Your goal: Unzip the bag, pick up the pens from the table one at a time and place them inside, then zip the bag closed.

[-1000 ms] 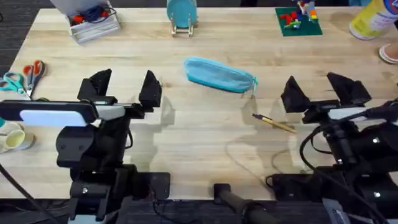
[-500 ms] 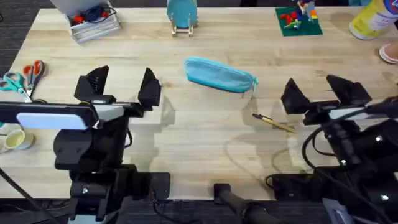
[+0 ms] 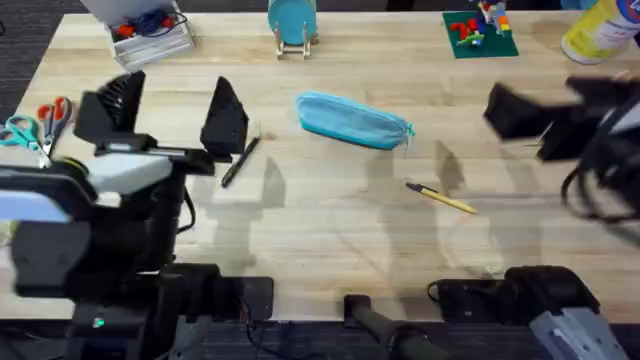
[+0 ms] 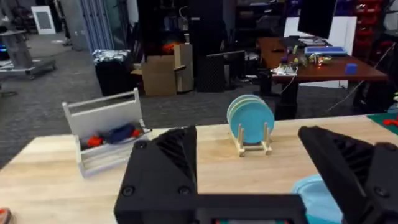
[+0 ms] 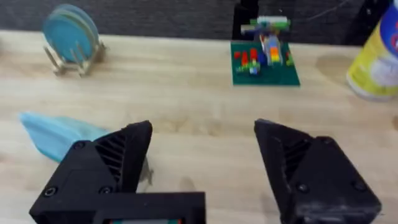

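Overhead, the far left edge of the wooden surface [image 3: 330, 230] holds two pairs of scissors [image 3: 40, 125], one with orange handles and one with teal, and a cup sits lower down at the edge. Toward the back left stands a white rack [image 3: 150, 38] with red and blue items in it. The left gripper [image 3: 170, 115] hangs above the left part of the surface with its two black fingers spread wide and nothing between them. Just beside its right finger a black pen [image 3: 240, 160] lies slanted on the wood, partly covered by that finger. At the back middle a round teal plate on a wooden stand [image 3: 292, 25] is upright, well apart from the bag. The bag [image 3: 352, 120], a light blue pouch, lies slanted near the centre, with nothing on it or touching it; whether its zipper is open cannot be made out. Nearer the front and to its right, the yellow pen [image 3: 440, 197] with a black end lies alone on bare wood, clear of the bag. At the back right sit a green plate of toy bricks [image 3: 478, 32] and a yellow bottle [image 3: 600, 30] at the corner. The right gripper [image 3: 545, 115] is raised over the right side; in the right wrist view [image 5: 202, 162] its fingers stand wide apart, empty, with the bag's end beyond them.
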Controlling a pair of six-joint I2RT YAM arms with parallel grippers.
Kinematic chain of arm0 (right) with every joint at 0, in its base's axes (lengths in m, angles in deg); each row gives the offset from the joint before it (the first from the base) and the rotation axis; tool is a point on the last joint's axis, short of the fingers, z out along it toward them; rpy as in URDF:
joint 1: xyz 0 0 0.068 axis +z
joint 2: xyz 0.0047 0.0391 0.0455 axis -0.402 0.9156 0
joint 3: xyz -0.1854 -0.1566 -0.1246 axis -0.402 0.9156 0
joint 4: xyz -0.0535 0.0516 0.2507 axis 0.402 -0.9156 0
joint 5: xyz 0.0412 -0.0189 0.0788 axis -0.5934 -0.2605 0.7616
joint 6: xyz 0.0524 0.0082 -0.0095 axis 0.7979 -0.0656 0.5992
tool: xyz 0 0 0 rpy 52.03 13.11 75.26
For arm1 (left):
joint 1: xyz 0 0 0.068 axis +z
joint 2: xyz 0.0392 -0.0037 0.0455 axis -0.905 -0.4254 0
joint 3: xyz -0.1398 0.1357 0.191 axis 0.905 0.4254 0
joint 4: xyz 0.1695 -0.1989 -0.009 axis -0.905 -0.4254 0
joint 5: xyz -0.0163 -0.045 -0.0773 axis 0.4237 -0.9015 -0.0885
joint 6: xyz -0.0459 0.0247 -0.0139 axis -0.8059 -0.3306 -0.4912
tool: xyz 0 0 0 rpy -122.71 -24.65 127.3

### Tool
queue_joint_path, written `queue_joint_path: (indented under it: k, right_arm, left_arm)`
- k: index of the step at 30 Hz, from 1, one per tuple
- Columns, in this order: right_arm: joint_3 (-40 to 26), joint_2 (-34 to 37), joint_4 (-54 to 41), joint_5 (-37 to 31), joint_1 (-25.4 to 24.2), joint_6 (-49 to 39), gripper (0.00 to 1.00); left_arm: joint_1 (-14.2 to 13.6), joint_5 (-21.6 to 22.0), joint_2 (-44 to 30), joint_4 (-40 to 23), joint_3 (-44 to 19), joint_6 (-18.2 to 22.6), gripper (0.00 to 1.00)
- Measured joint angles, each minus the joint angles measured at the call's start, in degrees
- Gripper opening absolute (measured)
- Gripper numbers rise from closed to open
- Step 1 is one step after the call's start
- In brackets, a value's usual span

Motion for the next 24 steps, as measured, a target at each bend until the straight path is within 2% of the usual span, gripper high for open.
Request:
queue_joint_path:
  k: [5, 7, 11, 14, 17, 20, 24]
  right_arm:
    - [-11.44, 11.35, -3.65, 1.46, 0.00, -0.01, 0.996]
    - [-15.44, 15.35, -6.19, 2.05, 0.00, 0.00, 0.996]
    - [-21.72, 21.38, -10.99, 3.16, 0.00, 0.00, 0.996]
    - [-25.61, 24.02, -13.78, 4.58, 0.00, -0.02, 0.996]
    - [-28.66, 25.44, -15.88, 5.98, 0.00, 0.00, 0.997]
    - [-30.38, 25.79, -17.68, 6.69, 0.02, 0.00, 0.996]
    - [-31.37, 25.79, -19.12, 7.70, 0.04, 0.00, 0.996]
  left_arm:
    - [-0.02, -2.92, -8.56, -0.49, -6.83, 2.42, 0.991]
    - [-0.01, -4.09, -13.11, -2.85, -10.84, 3.26, 0.991]
    - [-0.02, -5.66, -22.54, -10.93, -20.13, 5.41, 0.991]
    - [-0.01, -6.83, -30.19, -19.38, -28.45, 7.90, 0.992]
    - [-0.02, -9.01, -37.71, -26.53, -36.52, 12.27, 0.991]
    - [-0.02, -12.55, -45.55, -34.60, -44.56, 18.29, 0.990]
    - [-0.02, -15.47, -55.14, -40.96, -52.63, 23.00, 0.991]
